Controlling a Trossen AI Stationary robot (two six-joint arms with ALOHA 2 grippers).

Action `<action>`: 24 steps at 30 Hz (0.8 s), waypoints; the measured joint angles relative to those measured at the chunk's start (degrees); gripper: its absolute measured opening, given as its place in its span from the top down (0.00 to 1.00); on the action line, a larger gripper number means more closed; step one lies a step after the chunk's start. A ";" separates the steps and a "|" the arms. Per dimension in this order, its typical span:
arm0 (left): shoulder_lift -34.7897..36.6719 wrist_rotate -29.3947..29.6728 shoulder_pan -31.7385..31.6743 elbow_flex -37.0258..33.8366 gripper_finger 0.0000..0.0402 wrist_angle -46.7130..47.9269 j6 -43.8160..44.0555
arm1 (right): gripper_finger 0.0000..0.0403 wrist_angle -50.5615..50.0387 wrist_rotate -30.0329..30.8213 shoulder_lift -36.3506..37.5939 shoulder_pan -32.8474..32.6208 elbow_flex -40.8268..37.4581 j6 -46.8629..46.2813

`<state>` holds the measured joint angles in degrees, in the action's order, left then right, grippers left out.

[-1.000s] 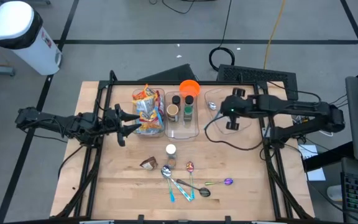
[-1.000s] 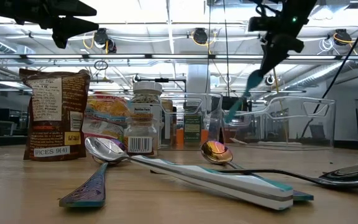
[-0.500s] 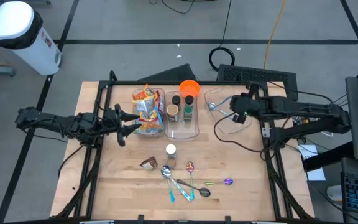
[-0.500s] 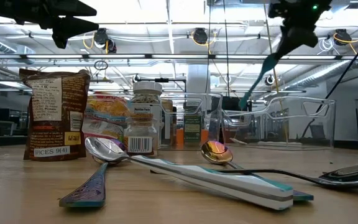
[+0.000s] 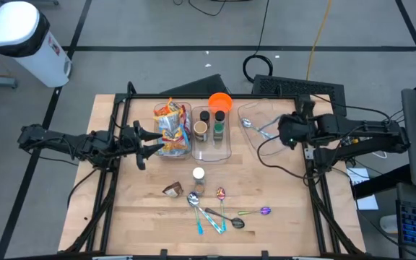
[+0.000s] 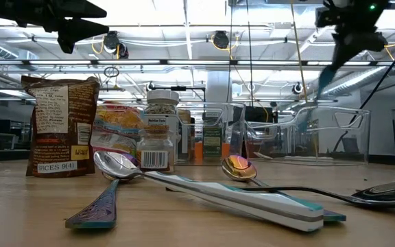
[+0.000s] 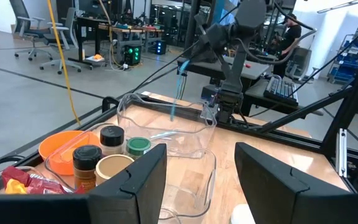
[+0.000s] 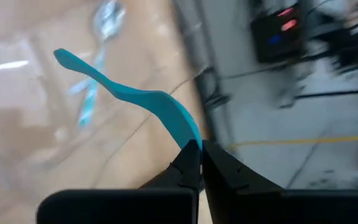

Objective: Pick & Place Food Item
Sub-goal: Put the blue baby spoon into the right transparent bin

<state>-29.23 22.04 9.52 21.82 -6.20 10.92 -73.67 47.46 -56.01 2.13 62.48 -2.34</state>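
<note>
The brown pouch (image 6: 59, 125) reads "SPICES" low on its label; the spice jar's (image 6: 159, 137) print is too small to read. The right gripper (image 8: 199, 149), jaws pinched tight on a teal spoon (image 8: 132, 99), hangs over the clear bin (image 5: 266, 126) at the table's right edge, where another spoon (image 5: 250, 124) lies. The left gripper (image 5: 149, 143) waits part-open beside the snack bin (image 5: 172, 130). More spoons (image 5: 211, 213) lie toward the front of the table (image 5: 136, 209), with bare wood around them.
</note>
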 joint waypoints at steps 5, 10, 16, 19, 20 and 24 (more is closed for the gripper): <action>-0.01 0.00 0.00 0.00 0.51 0.00 0.00 | 1.00 -6.30 -12.12 -0.02 0.00 0.00 -5.81; 0.01 -0.02 0.00 0.00 0.51 -0.02 0.00 | 1.00 -4.74 -21.96 -0.31 0.00 0.00 -7.50; -0.01 0.00 0.00 0.00 0.51 0.00 0.00 | 1.00 1.28 -25.26 -2.51 0.02 -0.02 -5.15; -0.01 -0.02 0.00 0.00 0.51 0.01 0.00 | 1.00 4.74 -27.49 -4.24 0.03 -0.02 -2.73; -0.01 0.00 0.00 0.00 0.51 0.02 0.00 | 1.00 5.74 -28.24 -4.90 0.04 -0.02 -1.98; 0.00 0.00 0.00 0.00 0.51 0.02 0.00 | 1.00 9.38 -29.83 -7.46 0.02 -0.02 0.56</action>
<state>-29.22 22.04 9.52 21.82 -6.17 10.92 -64.29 17.63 -63.47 2.15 62.46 -1.77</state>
